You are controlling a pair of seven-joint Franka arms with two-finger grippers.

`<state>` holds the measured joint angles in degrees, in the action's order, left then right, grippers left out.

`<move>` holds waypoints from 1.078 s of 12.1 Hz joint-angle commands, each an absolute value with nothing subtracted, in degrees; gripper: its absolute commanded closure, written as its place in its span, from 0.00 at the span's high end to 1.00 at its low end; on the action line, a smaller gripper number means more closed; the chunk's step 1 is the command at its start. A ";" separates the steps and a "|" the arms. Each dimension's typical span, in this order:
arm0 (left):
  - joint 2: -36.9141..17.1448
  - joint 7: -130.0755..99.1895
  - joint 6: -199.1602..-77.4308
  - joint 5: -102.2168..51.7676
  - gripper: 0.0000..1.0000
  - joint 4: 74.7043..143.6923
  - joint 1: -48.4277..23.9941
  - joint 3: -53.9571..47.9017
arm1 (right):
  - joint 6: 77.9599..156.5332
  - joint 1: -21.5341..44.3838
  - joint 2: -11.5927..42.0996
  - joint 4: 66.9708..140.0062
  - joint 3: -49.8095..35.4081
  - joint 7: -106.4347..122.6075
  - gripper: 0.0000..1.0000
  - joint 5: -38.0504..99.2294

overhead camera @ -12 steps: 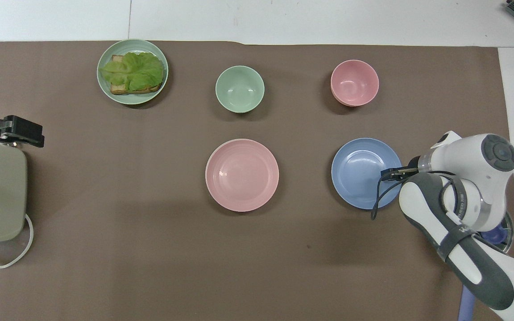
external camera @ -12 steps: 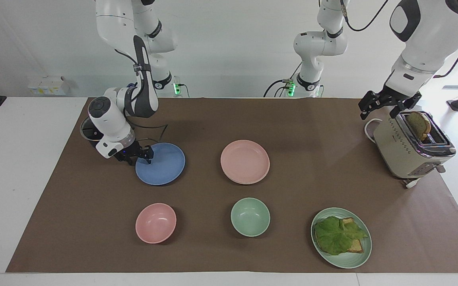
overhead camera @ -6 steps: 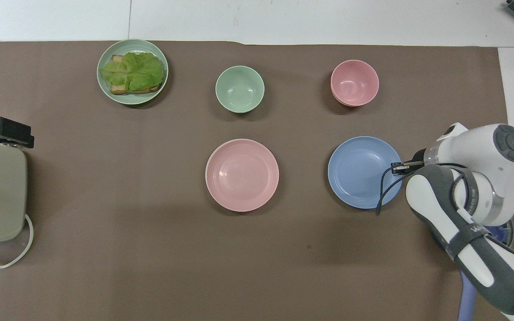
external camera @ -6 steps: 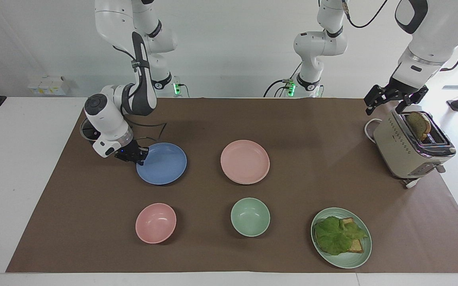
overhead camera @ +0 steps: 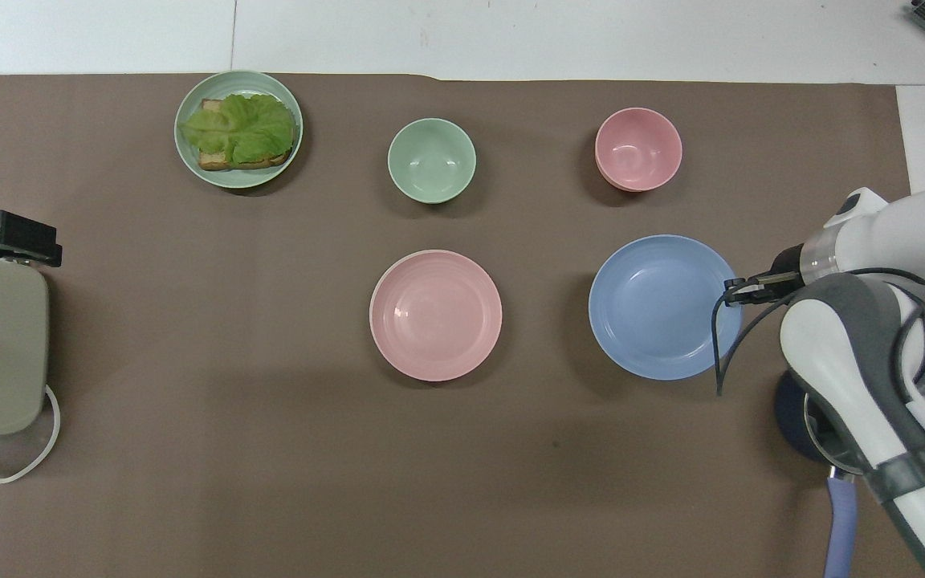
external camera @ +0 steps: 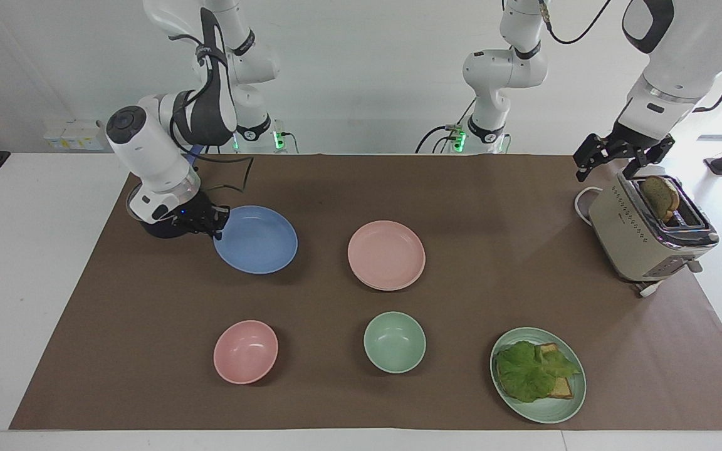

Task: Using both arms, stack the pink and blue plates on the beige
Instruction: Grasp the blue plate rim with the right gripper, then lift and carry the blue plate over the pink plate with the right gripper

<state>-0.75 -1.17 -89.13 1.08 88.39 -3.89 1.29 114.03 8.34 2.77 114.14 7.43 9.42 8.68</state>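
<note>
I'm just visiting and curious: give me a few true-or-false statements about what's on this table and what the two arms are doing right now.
1. The right gripper is shut on the rim of the blue plate. True.
2. The blue plate is stacked on the pink plate. False: they sit apart, side by side.
3. The left gripper hangs open over the toaster. True.
4. The toaster's slots are empty. False: a slice of toast stands in one.
5. The green plate holds lettuce on toast. True.
</note>
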 commanded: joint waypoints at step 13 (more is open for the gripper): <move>-0.26 -0.88 -88.33 1.41 1.00 88.24 -3.52 0.97 | 129.89 33.22 12.21 110.92 5.36 -21.62 0.00 16.78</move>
<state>-0.75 -1.17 -89.13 1.08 88.39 -3.89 1.29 128.21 33.70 11.54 111.15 5.97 -21.49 14.87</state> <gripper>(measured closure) 0.000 0.938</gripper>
